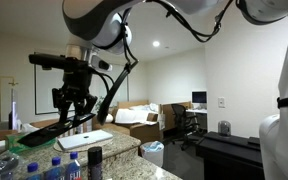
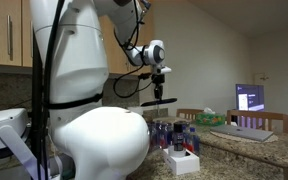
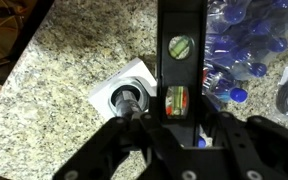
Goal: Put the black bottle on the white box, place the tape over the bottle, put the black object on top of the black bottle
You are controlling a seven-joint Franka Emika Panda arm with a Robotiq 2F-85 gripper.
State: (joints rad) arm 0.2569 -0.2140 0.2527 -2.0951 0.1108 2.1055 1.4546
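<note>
Granite counter (image 3: 54,70) bore the white box (image 3: 112,88), the black bottle (image 3: 127,100) atop. Just beside it, the gripper (image 3: 181,120) clamped the black object (image 3: 179,45).

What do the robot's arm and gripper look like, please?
The arm is glossy white, built of rounded segments with dark bands at the joints. A black cable loops loosely alongside it. The gripper is all black, with slim jointed fingers. No markings are legible.

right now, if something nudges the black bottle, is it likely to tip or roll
The black bottle stands upright and narrow on the white box, so a sideways nudge would probably topple it. Being round, it would likely roll once down.
</note>
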